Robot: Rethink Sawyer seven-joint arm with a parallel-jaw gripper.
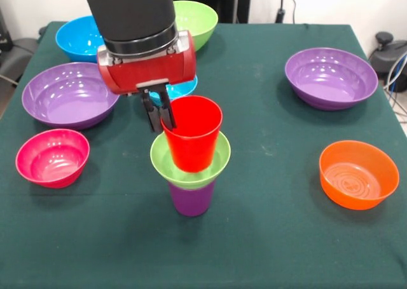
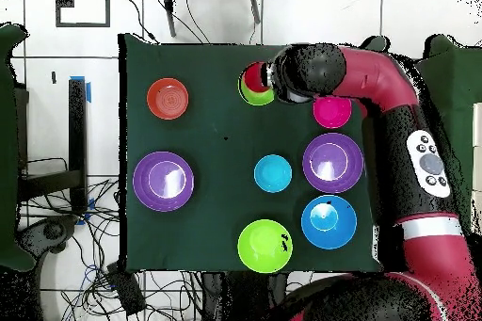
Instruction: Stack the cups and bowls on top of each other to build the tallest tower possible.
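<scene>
The tower stands at the table's middle front: a purple cup point(image 1: 191, 200) carries a small lime green bowl point(image 1: 219, 159), and a red cup point(image 1: 194, 133) is held upright just above that bowl. My gripper point(image 1: 160, 120) comes down at the red cup's left rim, its two dark fingers close together across the cup's wall. In the overhead view the red cup point(image 2: 252, 78) and the green bowl point(image 2: 256, 97) peek out beside the arm's head, which hides the fingers.
Loose bowls ring the tower: purple point(image 1: 67, 95) and pink point(image 1: 52, 157) on the left, purple point(image 1: 331, 78) and orange point(image 1: 358, 174) on the right, blue point(image 1: 79, 38) and lime green point(image 1: 197, 19) at the back. A small blue bowl point(image 1: 184, 87) lies just behind the gripper.
</scene>
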